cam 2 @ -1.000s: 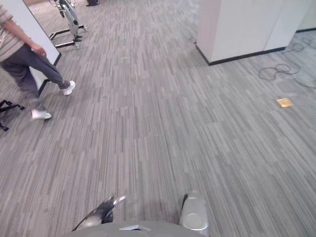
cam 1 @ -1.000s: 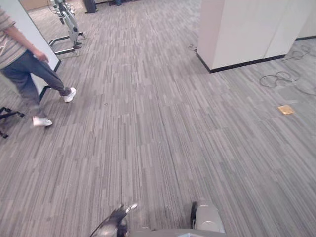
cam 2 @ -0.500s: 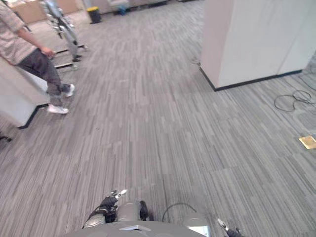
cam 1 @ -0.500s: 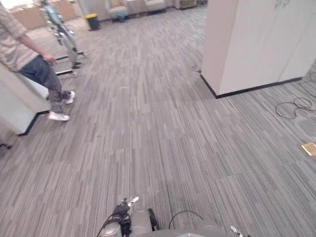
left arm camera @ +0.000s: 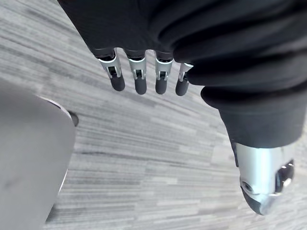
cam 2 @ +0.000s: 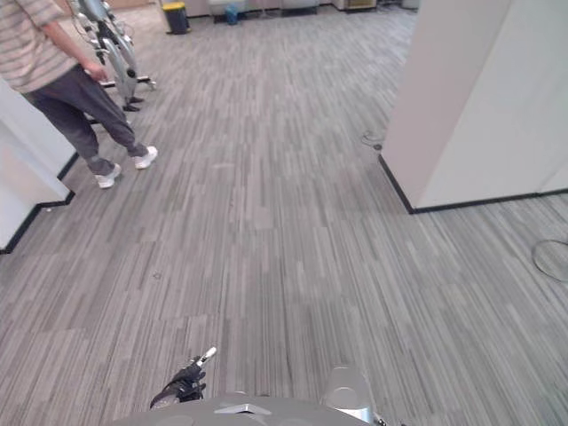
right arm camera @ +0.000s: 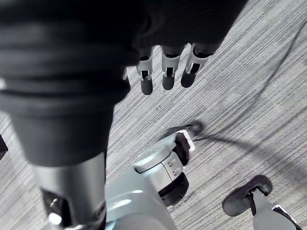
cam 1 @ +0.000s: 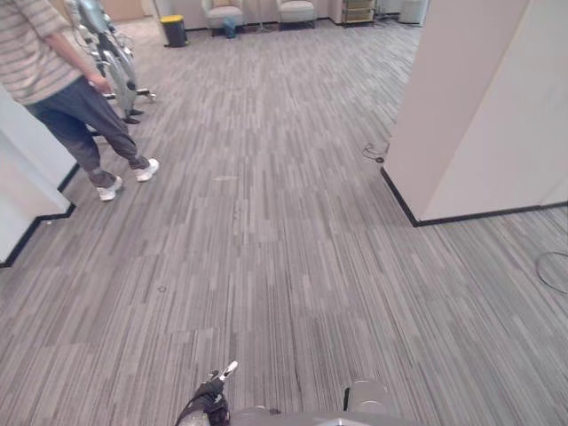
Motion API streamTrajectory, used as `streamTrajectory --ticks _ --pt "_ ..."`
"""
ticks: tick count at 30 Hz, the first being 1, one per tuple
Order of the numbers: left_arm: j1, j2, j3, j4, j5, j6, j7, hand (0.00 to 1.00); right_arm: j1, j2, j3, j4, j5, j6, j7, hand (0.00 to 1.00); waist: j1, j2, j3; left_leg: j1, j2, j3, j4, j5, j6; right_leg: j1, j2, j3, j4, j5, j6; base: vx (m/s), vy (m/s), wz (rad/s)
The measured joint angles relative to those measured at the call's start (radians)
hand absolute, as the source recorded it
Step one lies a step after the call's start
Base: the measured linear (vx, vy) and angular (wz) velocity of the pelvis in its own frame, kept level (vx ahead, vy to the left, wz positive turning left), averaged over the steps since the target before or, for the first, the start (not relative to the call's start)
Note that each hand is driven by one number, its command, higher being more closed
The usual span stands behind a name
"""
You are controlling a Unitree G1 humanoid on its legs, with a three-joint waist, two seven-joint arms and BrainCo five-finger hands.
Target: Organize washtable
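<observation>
Grey striped carpet stretches out ahead. My left hand hangs over this carpet with its fingers straight and its thumb apart, holding nothing. It also pokes in at the bottom edge of the left eye view as a dark cover with a silver tip. My right hand hangs the same way over the floor, fingers straight and empty.
A person in a striped shirt and white shoes stands at the far left beside a humanoid robot on a wheeled stand. A white column with a black skirting rises on the right, a white partition on the left. Chairs and a yellow-lidded bin stand far back.
The whole picture has shifted, so the camera has moved: the white column now stands closer on the right. The person has stepped on toward the humanoid robot. Both hands stay hanging.
</observation>
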Motion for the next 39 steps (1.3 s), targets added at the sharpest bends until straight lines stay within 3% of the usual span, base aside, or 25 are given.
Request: streamTrajectory --ticks 1,2,3,6,7,14,19,24,26,28,29,30,31,32,34,36,38,39 --pt "-0.002 0.0 0.009 -0.003 0.013 0.0 0.001 0.0 0.005 0.005 -0.001 0.0 0.0 0.002 0.0 0.0 -0.001 -0.02 -0.002 -0.002 -0.002 -0.01 0.026 -0.025 -0.012 0.006 -0.001 0.015 -0.02 0.086 0.004 0.37 -0.391 0.46" --pt "-0.007 -0.004 0.029 0.004 0.026 0.004 0.004 0.0 0.012 0.008 -0.001 -0.001 0.0 0.003 0.0 0.0 -0.003 0.001 -0.007 -0.003 0.016 -0.013 0.065 -0.052 -0.039 0.02 0.011 0.015 -0.012 0.141 -0.006 0.42 -0.353 0.35" --pt "-0.006 -0.035 0.05 -0.001 0.05 0.01 0.002 0.0 0.012 -0.005 -0.003 -0.007 0.001 0.001 -0.003 0.0 0.0 0.035 -0.015 -0.003 0.051 0.032 0.097 -0.063 -0.061 0.03 0.03 -0.01 0.016 0.11 -0.024 0.5 -0.367 0.35" --pt "-0.006 -0.038 0.05 0.002 0.102 0.015 0.001 0.0 0.011 -0.017 0.003 -0.01 -0.003 0.001 -0.003 0.0 -0.006 0.039 -0.015 0.019 0.084 0.078 0.128 -0.023 -0.123 0.086 0.036 -0.035 0.045 0.075 -0.048 0.31 -0.209 0.32" --pt "-0.029 -0.003 -0.041 0.04 0.141 0.018 0.02 0.0 -0.004 -0.049 0.108 -0.002 -0.001 0.001 -0.004 0.0 -0.012 0.008 -0.036 -0.001 0.044 0.102 -0.068 0.033 -0.082 0.065 0.035 -0.022 -0.044 0.074 -0.008 0.11 -0.073 0.23" --pt "-0.029 0.002 -0.041 0.04 0.142 0.018 0.019 0.0 -0.003 -0.047 0.098 -0.001 -0.001 0.003 -0.001 0.0 -0.021 0.012 -0.039 0.006 0.051 0.109 -0.1 0.037 -0.084 0.083 0.042 -0.031 -0.084 0.079 -0.009 0.0 0.0 0.01" --pt "-0.023 0.004 -0.043 0.041 0.199 0.029 0.005 0.0 0.002 -0.043 0.07 0.001 0.0 0.027 0.013 0.0 -0.025 0.029 -0.083 0.017 0.069 0.136 -0.186 0.067 -0.091 0.123 0.071 -0.041 -0.231 0.153 -0.011 0.08 0.0 -0.08" --pt "-0.03 0.021 -0.041 0.041 0.247 0.042 -0.015 0.0 -0.007 -0.036 0.038 0.002 0.002 0.047 0.046 0.0 -0.026 0.019 -0.098 0.016 0.091 0.135 -0.198 0.064 -0.104 0.141 0.089 -0.074 -0.274 0.158 -0.014 0.14 -0.054 0.07" --pt "-0.03 0.037 -0.032 0.037 0.258 0.045 -0.021 0.0 -0.014 -0.039 0.034 0.003 0.001 0.047 0.046 0.0 -0.025 0.019 -0.096 -0.038 0.123 0.138 -0.061 -0.018 -0.118 0.135 0.105 -0.076 -0.245 0.12 -0.028 0.15 -0.082 0.03" --pt "-0.027 0.044 0.02 0.016 0.257 0.054 -0.022 0.0 -0.029 -0.038 0.027 0.047 0.003 0.05 0.055 0.0 -0.027 0.01 -0.087 -0.218 0.211 0.206 0.38 -0.084 -0.129 0.146 0.106 -0.09 -0.204 0.078 -0.034 0.07 -0.009 0.15" --pt "-0.031 0.038 0.037 -0.002 0.257 0.057 -0.021 0.0 -0.033 -0.043 0.025 0.049 0.003 0.055 0.059 0.0 -0.026 0.015 -0.075 -0.257 0.245 0.216 0.488 -0.076 -0.116 0.165 0.116 -0.096 -0.199 0.071 -0.038 -0.07 0.012 0.19" --pt "-0.028 0.026 0.059 -0.018 0.256 0.058 -0.022 0.0 -0.04 -0.058 0.023 0.056 0.004 0.058 0.065 0.0 -0.024 0.038 -0.045 -0.307 0.29 0.202 0.632 -0.043 -0.104 0.203 0.131 -0.108 -0.194 0.055 -0.043 -0.08 0.023 0.25" --pt "-0.032 0.006 0.084 -0.036 0.24 0.05 -0.021 0.0 -0.063 -0.069 0.002 0.064 0.009 0.062 0.067 0.0 -0.026 0.037 -0.019 -0.378 0.294 0.138 0.787 -0.005 -0.12 0.245 0.114 -0.115 -0.186 0.026 -0.054 -0.09 0.043 0.27" --pt "-0.036 0.002 0.085 -0.038 0.231 0.045 -0.022 0.0 -0.07 -0.073 -0.009 0.065 0.012 0.062 0.065 0.0 -0.025 0.039 -0.018 -0.399 0.287 0.13 0.8 -0.033 -0.123 0.254 0.105 -0.118 -0.19 0.024 -0.055 -0.08 0.061 0.24" --pt "-0.039 0.003 0.09 -0.042 0.2 0.025 -0.018 0.0 -0.084 -0.091 -0.034 0.07 0.031 0.065 0.064 0.0 -0.023 0.038 -0.016 -0.46 0.276 0.141 0.733 -0.08 -0.114 0.269 0.078 -0.121 -0.219 0.018 -0.057 -0.2 0.12 0.08" --pt "-0.037 0.008 0.118 -0.044 0.196 0.02 -0.008 0.0 -0.121 -0.092 -0.063 0.065 0.038 0.062 0.065 0.0 -0.02 0.03 -0.012 -0.495 0.278 0.145 0.554 -0.08 -0.103 0.271 0.05 -0.106 -0.241 0.0 -0.036 -0.28 0.137 -0.13" --pt "-0.033 0.005 0.14 -0.04 0.168 0.028 -0.005 0.0 -0.138 -0.092 -0.058 0.061 0.038 0.059 0.067 0.0 -0.022 0.029 -0.007 -0.506 0.277 0.106 0.294 -0.033 -0.116 0.287 0.014 -0.102 -0.234 -0.038 0.012 -0.18 0.177 -0.03" --pt "-0.031 0.005 0.145 -0.04 0.162 0.028 -0.003 0.0 -0.139 -0.091 -0.047 0.061 0.038 0.059 0.068 0.0 -0.019 0.027 -0.007 -0.516 0.277 0.084 0.258 0.016 -0.129 0.303 -0.01 -0.107 -0.227 -0.068 0.045 0.1 0.222 0.07"
